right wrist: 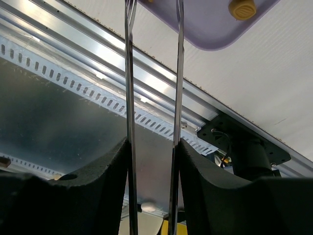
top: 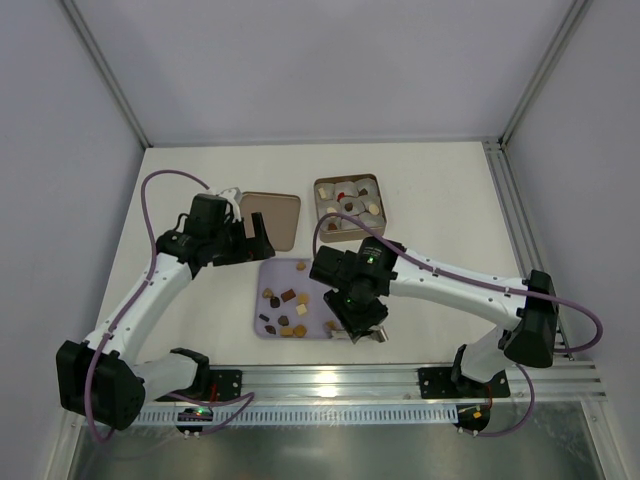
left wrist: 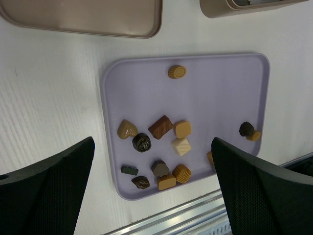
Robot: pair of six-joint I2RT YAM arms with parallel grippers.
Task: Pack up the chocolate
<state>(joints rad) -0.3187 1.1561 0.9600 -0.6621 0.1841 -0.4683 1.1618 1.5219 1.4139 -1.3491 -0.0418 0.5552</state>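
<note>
Several small chocolates (top: 285,298) in dark brown, caramel and cream lie on a lilac tray (top: 300,272); the left wrist view shows them clustered low on the tray (left wrist: 215,98), one round caramel piece (left wrist: 177,71) alone at the top. My left gripper (top: 258,240) is open and empty above the tray's far left; in its own view (left wrist: 152,142) the fingers straddle the pieces. My right gripper (top: 368,325) is shut on metal tongs (right wrist: 129,73) at the tray's near right corner (right wrist: 210,29). The tong tips run out of view. A caramel chocolate (right wrist: 242,7) lies there.
A square gold-brown tin (top: 350,207) with white paper cups, some holding pieces, stands behind the tray; its edge shows in the left wrist view (left wrist: 220,7). Its lid (top: 272,218) lies to the left, seen also from the left wrist (left wrist: 88,17). A metal rail (top: 330,378) borders the near edge.
</note>
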